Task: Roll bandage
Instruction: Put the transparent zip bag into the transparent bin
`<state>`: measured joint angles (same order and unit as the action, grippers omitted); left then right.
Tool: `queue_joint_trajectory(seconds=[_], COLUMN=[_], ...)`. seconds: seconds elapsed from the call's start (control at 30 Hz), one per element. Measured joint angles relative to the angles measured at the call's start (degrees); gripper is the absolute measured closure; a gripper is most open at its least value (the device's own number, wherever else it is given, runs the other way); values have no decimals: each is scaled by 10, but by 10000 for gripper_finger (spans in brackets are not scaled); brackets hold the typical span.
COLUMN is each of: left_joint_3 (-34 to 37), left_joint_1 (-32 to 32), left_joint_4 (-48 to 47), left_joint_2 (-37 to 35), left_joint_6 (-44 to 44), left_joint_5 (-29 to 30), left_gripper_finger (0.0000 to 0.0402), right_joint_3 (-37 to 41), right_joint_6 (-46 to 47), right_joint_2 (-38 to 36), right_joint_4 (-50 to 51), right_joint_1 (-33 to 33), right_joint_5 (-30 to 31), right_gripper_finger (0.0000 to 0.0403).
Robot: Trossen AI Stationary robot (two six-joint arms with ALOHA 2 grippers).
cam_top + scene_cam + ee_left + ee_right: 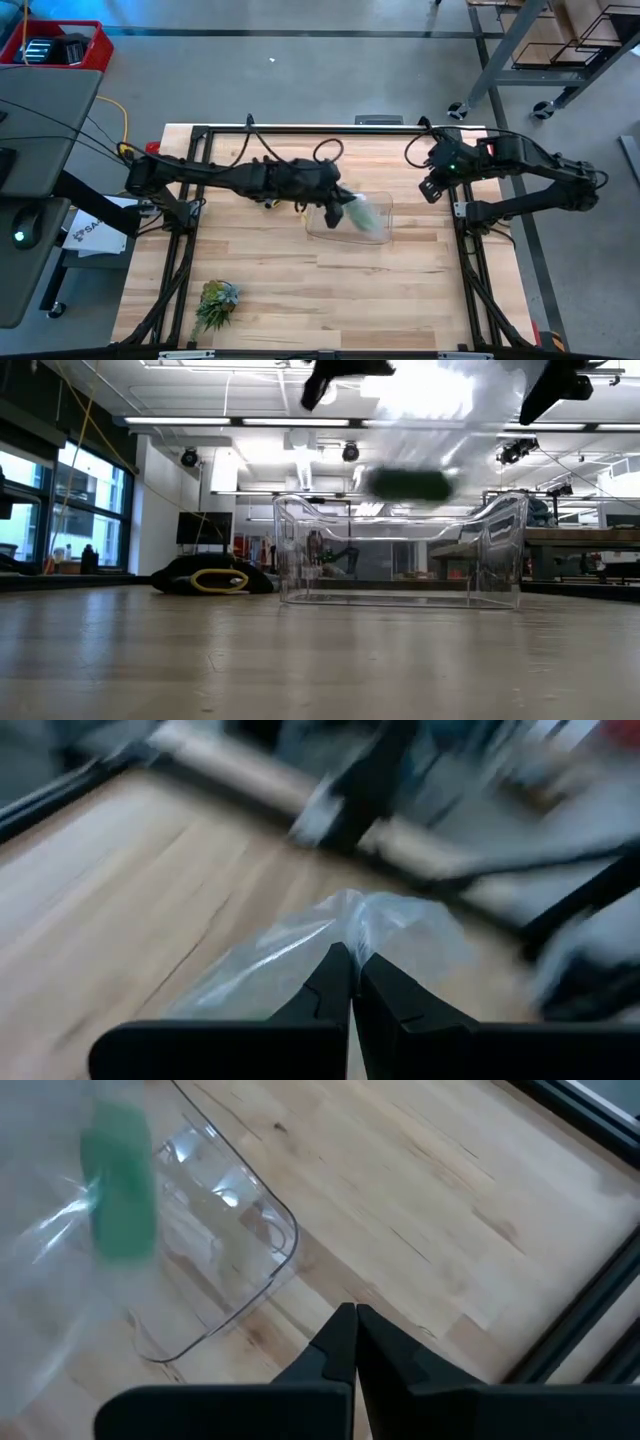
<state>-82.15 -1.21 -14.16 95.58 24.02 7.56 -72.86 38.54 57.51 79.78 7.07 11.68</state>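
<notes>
Jaws of the left gripper [352, 982] pinch a thin clear bag [300, 955] holding the bandage [120, 1180] above the clear tray [400, 555] mid-desk, so a swing could drop it outside; right gripper [355, 1335] waits pressed together far right.

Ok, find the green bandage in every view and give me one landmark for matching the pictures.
High view: the bandage is a pale green blur inside the plastic bag, over the clear container at table centre.
Low view: dark blurred roll hanging above the container.
Left wrist view: not visible; only the bag, pinched by the left gripper.
Right wrist view: green roll beside the container.
Shared landmark: the clear container.
</notes>
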Motion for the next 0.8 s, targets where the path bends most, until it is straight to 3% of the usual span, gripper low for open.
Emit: queue_joint_trajectory(seconds=[0.07,0.17,0.37,0.63,0.8], left_joint_3=[-1,-1,-1,-1,0], left_joint_1=[0,2,6,-4,-4], left_joint_4=[62,76,-25,-61,-166], left_joint_2=[1,0,8,24,23], left_joint_6=[19,24,23,30,61], left_joint_5=[-18,-17,-9,30,89], left_gripper_finger=[401,401,401,401,401], right_joint_3=[0,0,0,0,0], right_joint_6=[0,-2,-14,-15,-15], right_joint_2=[0,0,0,-1,-2], right_joint_4=[5,10,18,19,20], right_joint_1=[0,0,0,0,0], right_joint_5=[0,1,1,1,2], right_gripper_finger=[403,403,403,403,403])
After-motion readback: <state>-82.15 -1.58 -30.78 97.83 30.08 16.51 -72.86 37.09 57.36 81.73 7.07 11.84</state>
